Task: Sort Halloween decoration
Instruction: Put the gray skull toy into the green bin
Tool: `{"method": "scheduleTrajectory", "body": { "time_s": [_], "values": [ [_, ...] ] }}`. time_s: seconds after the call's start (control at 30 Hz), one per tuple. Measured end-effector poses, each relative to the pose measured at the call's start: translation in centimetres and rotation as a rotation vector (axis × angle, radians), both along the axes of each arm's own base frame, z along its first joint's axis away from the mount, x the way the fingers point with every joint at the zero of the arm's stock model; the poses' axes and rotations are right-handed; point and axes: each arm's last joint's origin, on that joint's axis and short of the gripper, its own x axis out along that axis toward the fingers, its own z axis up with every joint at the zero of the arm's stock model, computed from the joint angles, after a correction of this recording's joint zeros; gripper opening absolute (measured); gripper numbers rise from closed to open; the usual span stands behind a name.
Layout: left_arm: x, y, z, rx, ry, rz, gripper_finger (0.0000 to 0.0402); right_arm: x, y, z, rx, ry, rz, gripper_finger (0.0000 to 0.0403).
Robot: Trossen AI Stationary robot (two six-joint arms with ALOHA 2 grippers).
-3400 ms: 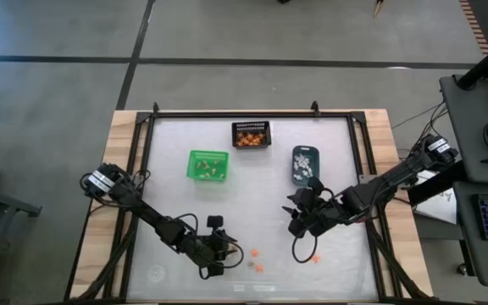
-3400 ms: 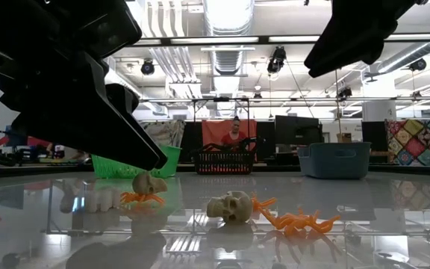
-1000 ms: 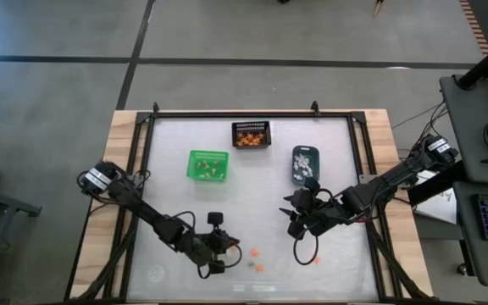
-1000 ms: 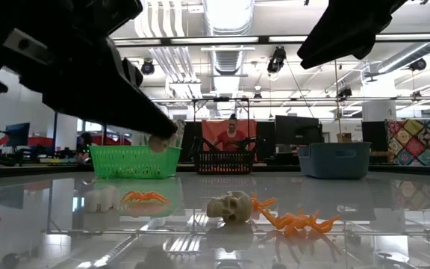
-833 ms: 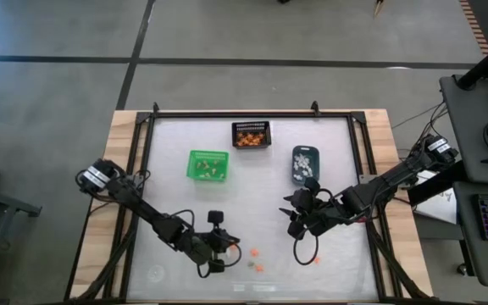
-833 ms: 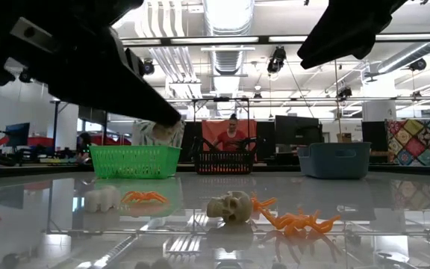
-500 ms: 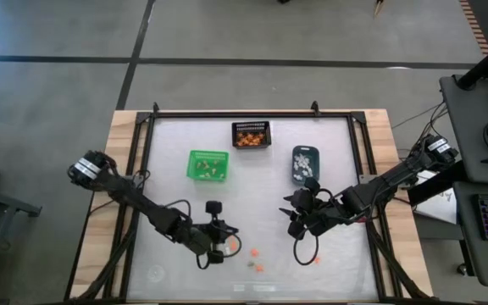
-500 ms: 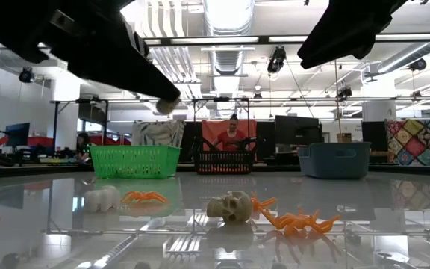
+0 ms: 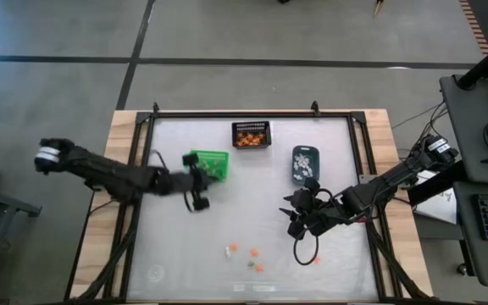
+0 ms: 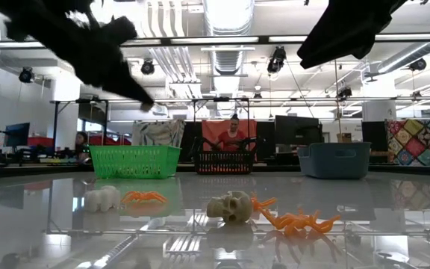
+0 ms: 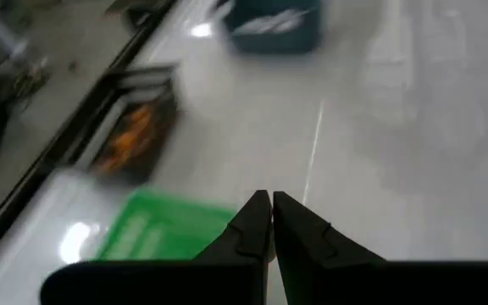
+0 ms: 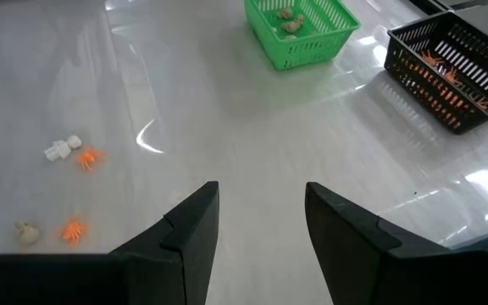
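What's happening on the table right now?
The robot is sorting small Halloween trinkets into three bins. The left end effector is shut and sits beside the green bin; whether it holds a trinket cannot be made out. The right end effector hangs open over the table's right half, holding nothing. Several orange, white and tan trinkets lie loose near the front edge, unsorted. The black bin and blue-grey bin already hold some.

trinkets [image 9: 246, 256] | orange, white, tan | tiny | scattered loose on table's near edge
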Motion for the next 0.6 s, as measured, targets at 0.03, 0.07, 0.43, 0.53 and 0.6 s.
{"method": "scheduleTrajectory", "body": {
  "time_s": [0.03,0.07,0.43,0.53,0.6],
  "values": [
    [-0.5,1.3,-0.2,-0.020,0.011,0.027,0.0000,0.0,0.0,0.0,0.000,-0.001,0.000,0.0166],
    [-0.9,2.7,-0.5,-0.050,0.023,0.051,0.0000,0.0,0.0,0.0,0.000,-0.001,0.000,0.0166],
    [-3.0,8.5,-2.2,-0.192,0.056,0.130,0.0000,0.1,0.0,0.1,-0.002,-0.009,0.006,0.0166],
    [-3.1,8.5,-2.2,-0.169,0.089,0.112,0.0000,0.1,0.0,0.1,-0.017,-0.006,0.018,0.0166],
    [-3.2,8.5,-2.3,-0.152,0.124,0.096,0.0000,0.0,0.0,0.2,-0.027,-0.007,0.029,0.0166]
  ]
}}
